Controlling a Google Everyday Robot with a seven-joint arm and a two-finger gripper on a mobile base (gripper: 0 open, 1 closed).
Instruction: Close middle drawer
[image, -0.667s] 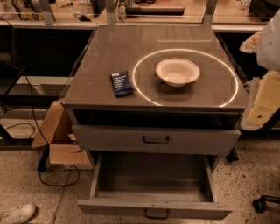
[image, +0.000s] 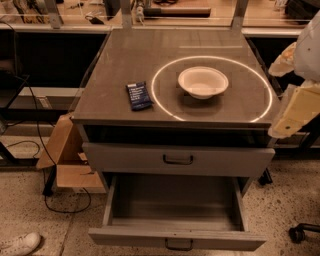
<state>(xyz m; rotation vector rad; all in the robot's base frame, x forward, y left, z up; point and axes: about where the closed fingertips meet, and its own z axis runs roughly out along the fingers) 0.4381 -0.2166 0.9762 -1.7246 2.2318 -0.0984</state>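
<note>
In the camera view, the middle drawer (image: 175, 210) is seen pulled far out at the bottom of the grey cabinet (image: 115, 65). Its low front panel (image: 125, 237) is the part nearest the camera. A small dark loop handle (image: 178, 244) is set at the middle of the panel. Above it, the taller drawer (image: 125, 157) is seen almost shut. A white bowl (image: 202, 81) and a dark packet (image: 138, 95) are seen on the cabinet top.

The gripper (image: 295, 112) is seen at the right edge, up beside the cabinet top and well apart from the middle drawer. It is spread well apart.

To do this step well, the gripper should be brought down low, in front of the panel. The taller drawer should not be bumped on the way. The push is best made near the handle, so the drawer is not twisted. It should be pushed straight back and slowly, until the panel is lined up under the one above.
</note>
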